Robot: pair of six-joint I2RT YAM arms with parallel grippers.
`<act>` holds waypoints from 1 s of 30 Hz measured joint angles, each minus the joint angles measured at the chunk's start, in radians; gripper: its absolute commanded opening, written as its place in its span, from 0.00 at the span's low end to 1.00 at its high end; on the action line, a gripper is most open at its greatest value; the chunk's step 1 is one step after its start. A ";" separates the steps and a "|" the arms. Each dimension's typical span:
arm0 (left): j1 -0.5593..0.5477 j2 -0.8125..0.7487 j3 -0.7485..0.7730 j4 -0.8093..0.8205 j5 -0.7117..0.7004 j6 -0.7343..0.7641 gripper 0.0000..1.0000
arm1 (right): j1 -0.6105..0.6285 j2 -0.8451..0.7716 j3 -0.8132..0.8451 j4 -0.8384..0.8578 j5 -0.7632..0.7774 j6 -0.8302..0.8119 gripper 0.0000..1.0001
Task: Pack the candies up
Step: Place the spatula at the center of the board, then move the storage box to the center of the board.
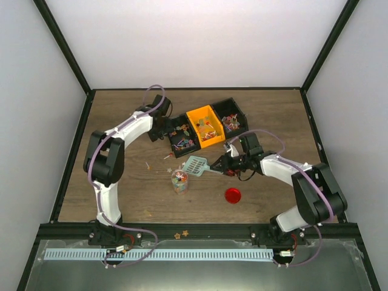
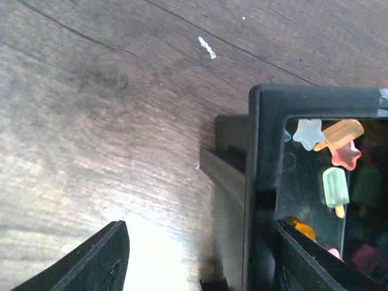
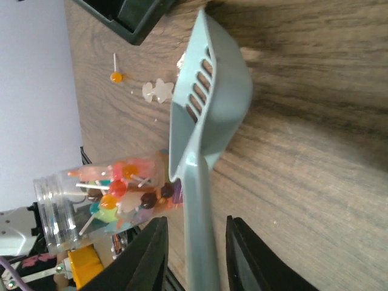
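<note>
The right gripper (image 3: 196,219) has its fingers a little apart around the teal scoop (image 3: 209,103) handle, not squeezing. The candies (image 3: 121,194) sit in the clear jar (image 3: 51,200) just beside the scoop. Farther back, the left gripper (image 2: 200,224) is spread wide across a black bin (image 2: 267,103) wall, with more candies inside.

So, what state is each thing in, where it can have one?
Jar: upright, uncapped, candies inside.
Red lid: off, flat on table.
Scoop: handle between open jaws, not clamped.
Right gripper: open.
Left gripper: open, astride black bin wall.
</note>
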 measured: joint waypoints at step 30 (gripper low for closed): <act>-0.056 0.065 0.087 -0.048 0.020 0.000 0.04 | -0.043 -0.122 0.109 -0.198 0.470 -0.041 0.66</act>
